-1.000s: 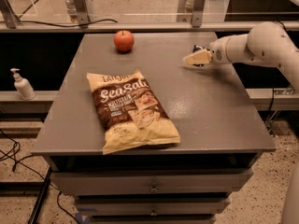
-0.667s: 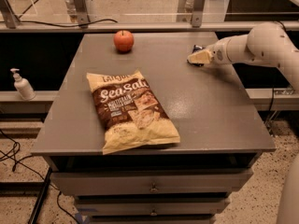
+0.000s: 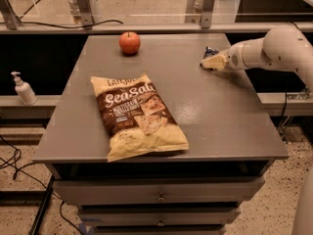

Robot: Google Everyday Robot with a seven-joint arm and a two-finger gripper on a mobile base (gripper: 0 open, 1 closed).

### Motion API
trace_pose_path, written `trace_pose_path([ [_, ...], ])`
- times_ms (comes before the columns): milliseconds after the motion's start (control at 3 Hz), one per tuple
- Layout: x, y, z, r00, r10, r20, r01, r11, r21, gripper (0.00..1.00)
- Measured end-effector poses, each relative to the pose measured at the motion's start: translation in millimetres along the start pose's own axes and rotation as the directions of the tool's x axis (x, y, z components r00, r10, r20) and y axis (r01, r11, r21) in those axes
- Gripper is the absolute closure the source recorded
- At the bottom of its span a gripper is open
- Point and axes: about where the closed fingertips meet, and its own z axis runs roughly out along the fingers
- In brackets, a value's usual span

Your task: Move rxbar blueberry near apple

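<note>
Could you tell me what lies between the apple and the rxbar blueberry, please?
In the camera view, only bare table separates the apple from the rxbar blueberry, which lies at the gripper. The chip bag lies nearer the front.

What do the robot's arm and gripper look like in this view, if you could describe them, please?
The arm is smooth, glossy white, made of rounded tubular segments with a bulbous joint, and narrows toward the wrist. The gripper, near the far right edge of the table, is a pale cream-yellow, wedge-shaped piece. No cables or labels show on either.
</note>
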Motion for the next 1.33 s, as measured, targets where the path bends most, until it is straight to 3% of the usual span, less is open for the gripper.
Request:
trace_pose_path([
  [333, -10.5, 4.1, -8.3, 0.999, -0.035, 0.01, 0.035, 0.9992, -0.02, 1.0],
  [667, -37.5, 23.3, -15.3, 0.994, -0.105, 0.036, 0.108, 0.9907, -0.083, 1.0],
  [1000, -72.0, 65.8, -14.3, 0.973, -0.217, 0.072, 0.227, 0.9557, -0.187, 1.0],
  [1333, -90.9, 105.0, -7.7, 0.947, -0.307, 0.096, 0.321, 0.9088, -0.266, 1.0],
])
